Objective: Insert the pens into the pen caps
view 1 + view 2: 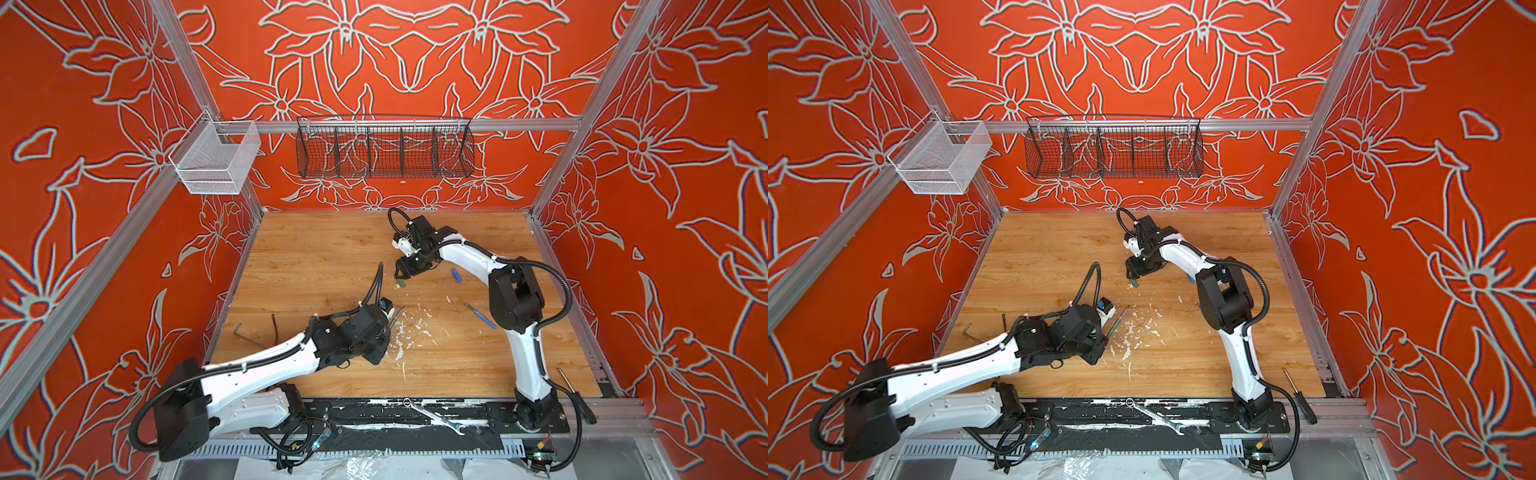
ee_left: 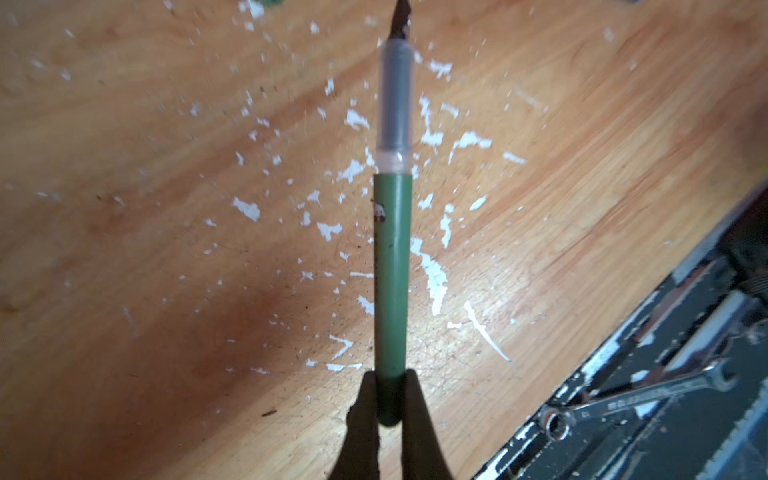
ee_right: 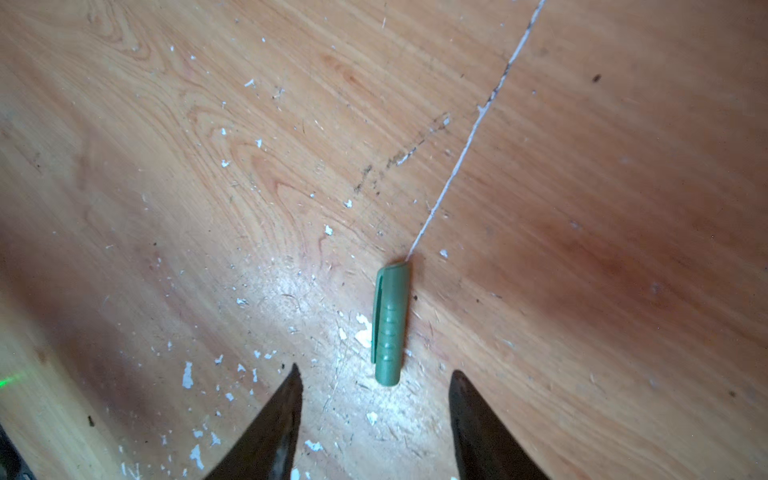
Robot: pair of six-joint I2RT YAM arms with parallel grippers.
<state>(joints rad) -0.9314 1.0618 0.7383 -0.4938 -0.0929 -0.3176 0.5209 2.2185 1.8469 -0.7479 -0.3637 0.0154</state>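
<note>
Pen lengthwise along left fingers, tip outward

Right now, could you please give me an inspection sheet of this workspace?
Surface: wooden table, scattered white flecks.
Job's things: green pen held; green cap, blue cap and blue pen lying loose; beige pair not seen.
Clutter: hex key, wrench, screwdriver.
Grippers: left gripper shut on green pen; right gripper open over green cap, not gripping.
Cables: conduits looping along both arms; wires at front edge.
Surroundings: red floral walls, black basket, white basket.
</note>
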